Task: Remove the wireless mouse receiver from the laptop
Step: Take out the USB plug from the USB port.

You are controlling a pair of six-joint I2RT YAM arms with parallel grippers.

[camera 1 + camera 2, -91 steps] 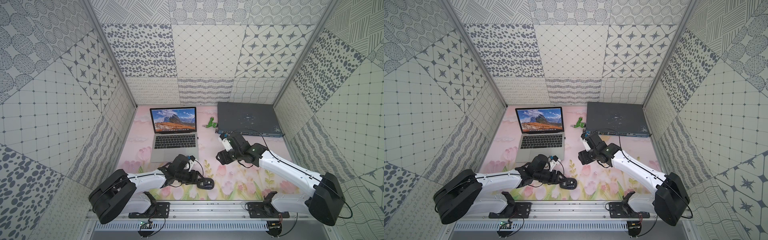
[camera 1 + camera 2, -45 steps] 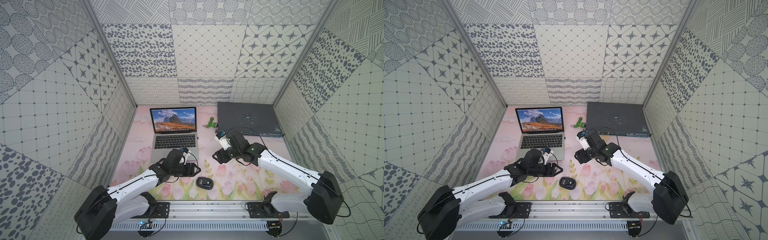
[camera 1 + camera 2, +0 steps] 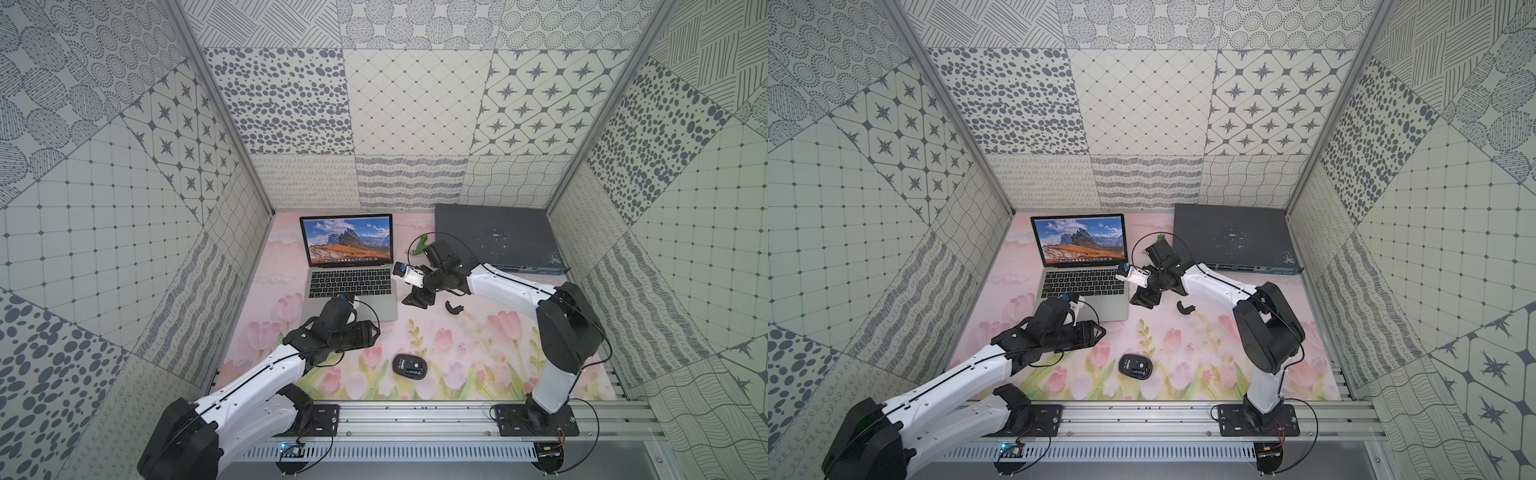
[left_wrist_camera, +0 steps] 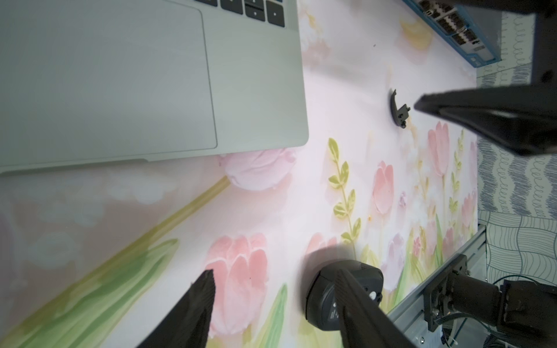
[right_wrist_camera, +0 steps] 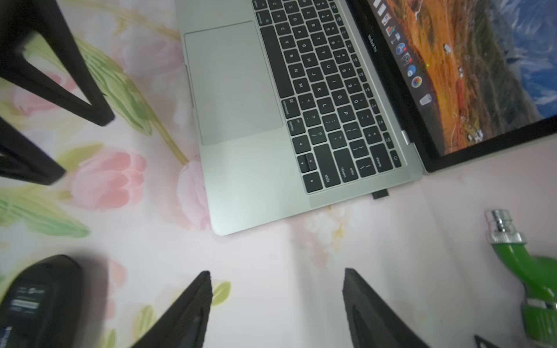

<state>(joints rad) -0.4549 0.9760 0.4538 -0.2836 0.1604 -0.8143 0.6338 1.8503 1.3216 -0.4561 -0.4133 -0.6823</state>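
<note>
right wrist view shows the wireless mouse receiver (image 5: 380,194) jutting rightward from the far right edge of the laptop (image 5: 256,186), left of and beyond the nearer right gripper (image 5: 277,275), spread and empty.

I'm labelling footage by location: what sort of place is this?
Most likely a robot test cell, not an office: patterned wall panels box in a floral mat, the left arm and right arm are mounted on an aluminium rail, and the laptop and mouse lie as props.
</note>
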